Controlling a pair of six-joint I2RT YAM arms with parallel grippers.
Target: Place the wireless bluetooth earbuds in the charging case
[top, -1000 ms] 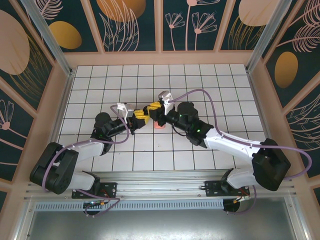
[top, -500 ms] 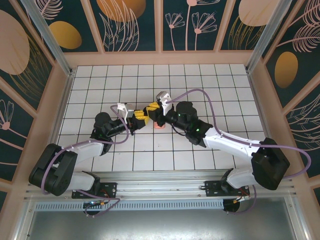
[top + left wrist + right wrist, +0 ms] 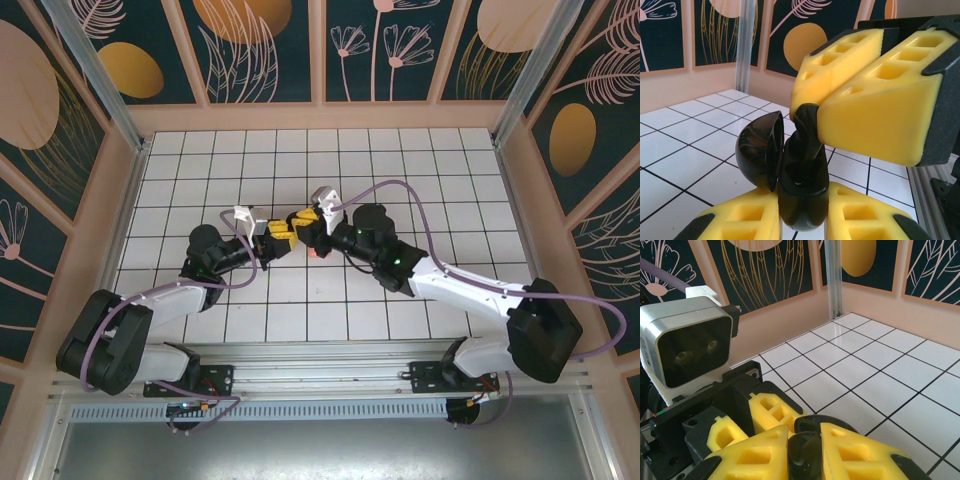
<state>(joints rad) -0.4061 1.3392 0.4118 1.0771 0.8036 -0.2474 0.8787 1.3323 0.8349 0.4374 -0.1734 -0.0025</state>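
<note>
Nearest the arms' bases, a salmon-pink piece [image 3: 318,253] lies mid-table, half tucked under the right arm. Whether it is a case or a bud, I cannot tell.

Just beyond it the two pincers meet! The left gripper [image 3: 802,222] is closed low on the body of the black charging case [image 3: 802,192], holding it upright off the tiles. Its lid [image 3: 756,156] is swung open to the side.

Above it, the right gripper [image 3: 840,107] reaches in nearly level from the right side, its yellow foam pads [image 3: 875,125] pinched tight on a black earbud [image 3: 806,122]. The bud's lower end sits right at the mouth of the case, touching or nearly so.

That bud looks light, hard and glossy, so it is likely to slip or twist in soft foam. The bulb end is the place to grip, leaving the stem free to drop into its well. The case is a stiff shell with a loose hinge, best held low with the lid left clear.

Inside the case all is dark, so I cannot tell whether another bud is seated.

Past the pincers, the far half of the table [image 3: 420,160] runs on in white tiles.
</note>
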